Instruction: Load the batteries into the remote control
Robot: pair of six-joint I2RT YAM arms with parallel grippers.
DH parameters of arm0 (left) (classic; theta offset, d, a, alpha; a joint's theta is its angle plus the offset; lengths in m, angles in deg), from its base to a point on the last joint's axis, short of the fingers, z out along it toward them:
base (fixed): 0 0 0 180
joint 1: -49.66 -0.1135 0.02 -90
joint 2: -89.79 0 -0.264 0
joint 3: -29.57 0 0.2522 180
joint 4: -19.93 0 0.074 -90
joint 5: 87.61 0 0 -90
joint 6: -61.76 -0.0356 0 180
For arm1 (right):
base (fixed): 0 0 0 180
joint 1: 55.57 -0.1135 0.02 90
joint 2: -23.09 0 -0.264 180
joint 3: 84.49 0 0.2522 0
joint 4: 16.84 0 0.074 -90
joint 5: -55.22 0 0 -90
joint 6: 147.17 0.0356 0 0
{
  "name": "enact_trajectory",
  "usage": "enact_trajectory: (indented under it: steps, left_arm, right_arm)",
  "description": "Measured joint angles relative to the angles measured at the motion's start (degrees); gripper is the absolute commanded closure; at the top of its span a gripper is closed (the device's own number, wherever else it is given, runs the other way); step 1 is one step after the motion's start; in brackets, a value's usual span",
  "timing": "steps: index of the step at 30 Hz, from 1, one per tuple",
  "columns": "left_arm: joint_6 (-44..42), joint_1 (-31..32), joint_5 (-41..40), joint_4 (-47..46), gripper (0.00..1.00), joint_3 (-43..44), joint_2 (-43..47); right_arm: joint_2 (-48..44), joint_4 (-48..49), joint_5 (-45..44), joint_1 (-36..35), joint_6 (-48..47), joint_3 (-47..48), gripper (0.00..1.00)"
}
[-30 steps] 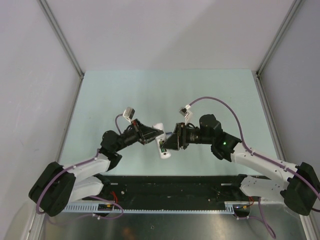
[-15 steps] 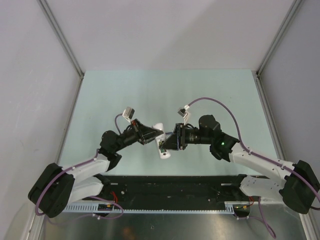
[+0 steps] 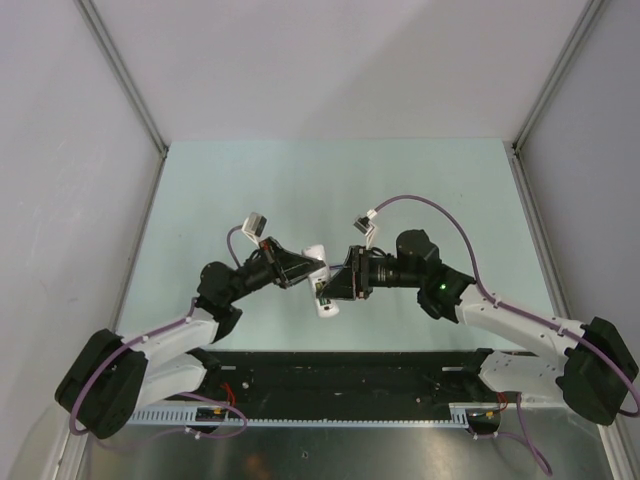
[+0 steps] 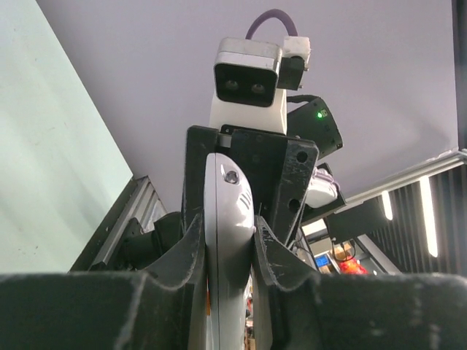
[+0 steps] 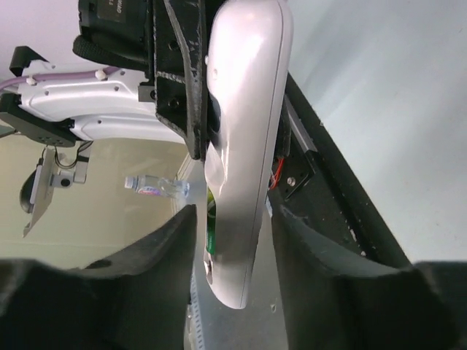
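White plastic fills both my wrist views: the remote control (image 4: pixel 228 219) is up off the pale green table (image 3: pixel 300 190), caught between my two claws over the table's near half. My left gripper (image 3: pixel 303 272) pinches it edge-on, a finger (image 4: pixel 191 251) pressed against each broad face, with the remote's rounded end poking out past the tips.

My right gripper (image 3: pixel 336 285) faces it from the other side and is spread a little wider than the remote. Its fingers (image 5: pixel 171 255) straddle the lower end with a thin gap on each side. A green battery (image 5: pixel 211 217), if I read that small sliver rightly, sits at the remote's back edge, just inside one right finger. The other battery I cannot make out.

From the left wrist, my right arm's camera (image 4: pixel 248 69) and black jaw plate stand directly behind the remote. A water bottle (image 5: pixel 155 187) lies far off in the background.
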Motion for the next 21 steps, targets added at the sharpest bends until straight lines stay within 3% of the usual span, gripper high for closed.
enact_trajectory:
  steps: [1,4,7,17,21]
  left_arm:
    - [0.3,0.0,-0.3,0.3,1.0,0.0,0.0]
    - [0.3,0.0,-0.6,0.5,1.0,0.0,-0.1]
    - [-0.2,0.0,-0.7,0.6,1.0,0.0,-0.3]
    - [-2.6,-0.2,-1.0,1.5,1.0,-0.1,-0.1]
    - [-5.2,-1.0,-1.0,5.0,1.0,-1.3,3.7]
  right_arm:
    - [0.1,0.0,-0.4,-0.2,-0.2,0.0,0.31]
    - [0.4,-0.2,-0.7,-0.5,-0.2,-0.1,0.12]
    - [0.3,-0.1,-0.9,-0.3,-0.2,-0.2,0.07]
    - [-9.8,-9.0,-5.8,8.7,-3.5,-0.2,0.09]
    - [-13.1,-15.4,-12.6,12.6,-8.2,0.6,0.26]
